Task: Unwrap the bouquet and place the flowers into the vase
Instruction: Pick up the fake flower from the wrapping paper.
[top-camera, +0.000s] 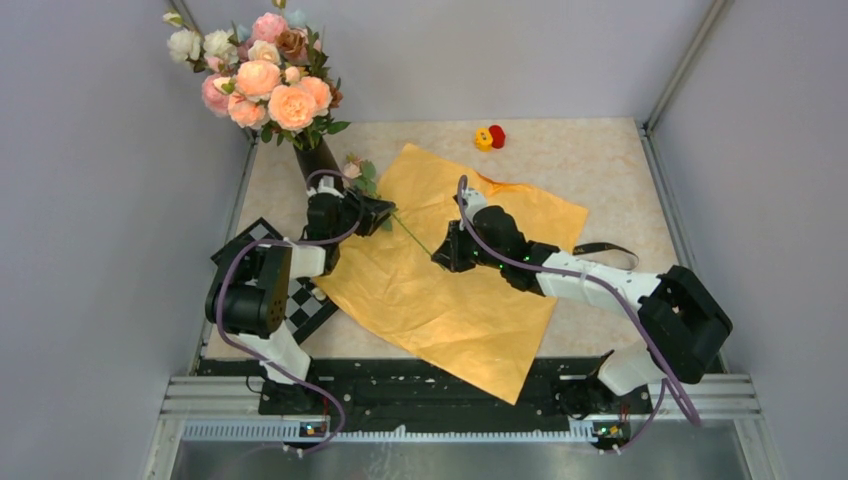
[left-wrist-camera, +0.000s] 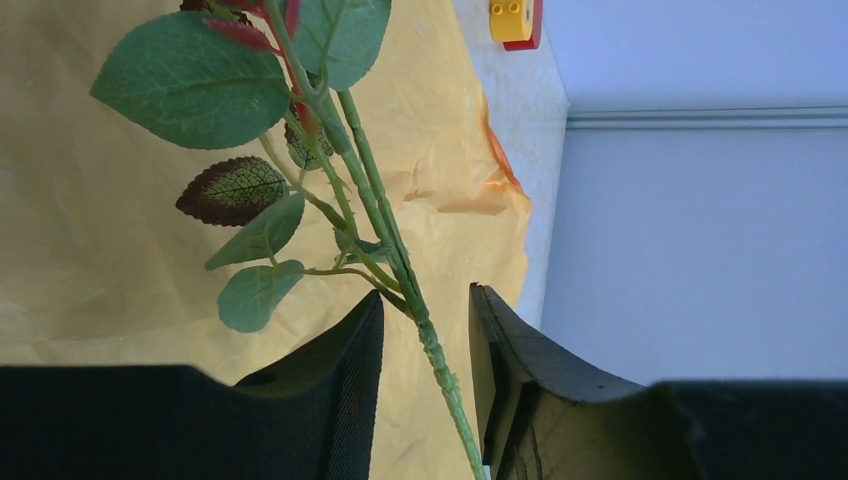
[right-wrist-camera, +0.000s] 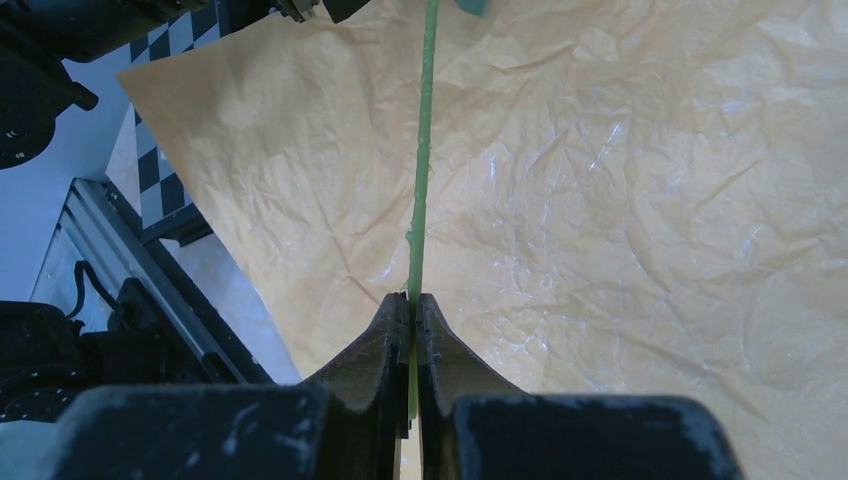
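Work surface: a beige stone-patterned table (top-camera: 580, 160) enclosed by grey walls (top-camera: 100, 200), with the orange wrapping paper (top-camera: 450, 300) spread flat across it. One flower stem (right-wrist-camera: 424, 150), thin and green, runs above the paper between the two claws. The right gripper (right-wrist-camera: 412, 320) is fully closed on the stem's bare lower end. The left gripper (left-wrist-camera: 425, 310) stands partly open around the stem further up, with a gap showing on each side of it. The green leaves (left-wrist-camera: 190, 85) lie just beyond its fingertips. The vase (top-camera: 318, 160), black and already carrying pink and peach flowers (top-camera: 265, 75), stands just behind the left gripper. Two toy blocks (top-camera: 489, 137), yellow and red, lie well beyond the right gripper. A black ribbon (top-camera: 605, 250) lies to the right of the right gripper, at the paper's edge.
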